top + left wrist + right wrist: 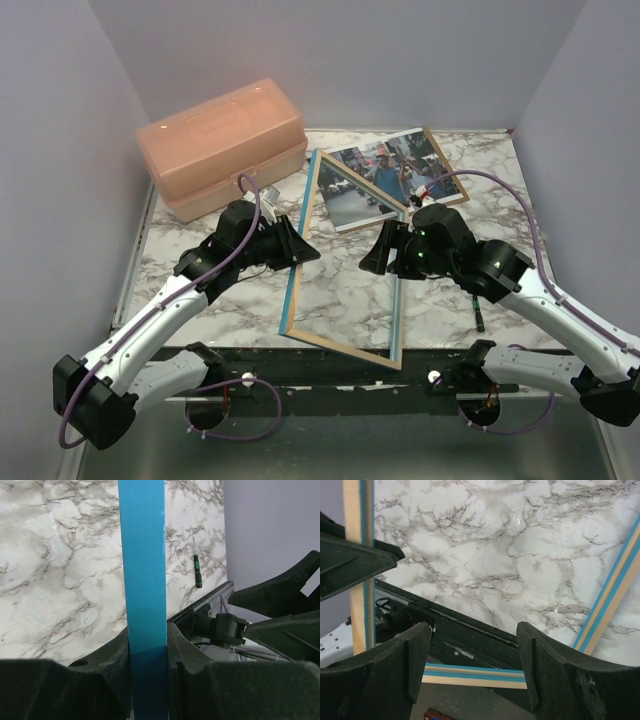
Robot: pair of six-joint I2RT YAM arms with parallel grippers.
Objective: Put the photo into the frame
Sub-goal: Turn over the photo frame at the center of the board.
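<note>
The frame [296, 290], blue on one face with light wood edges, is tilted up over the middle of the table. My left gripper [300, 245] is shut on its left rail; in the left wrist view the blue rail [145, 580] runs upright between the closed jaws [147, 640]. My right gripper [377, 255] is open and empty, just inside the frame's right rail. In the right wrist view its open jaws [472, 640] look down past the frame's near rail [475, 675]. The photo [385, 172] lies face up at the back, partly behind the frame's top corner.
A pink plastic box [225, 145] stands at the back left. The brown backing board [447, 178] lies under the photo. A small green screwdriver [478, 315] lies on the marble table [345, 285] at the right, also in the left wrist view [197, 565].
</note>
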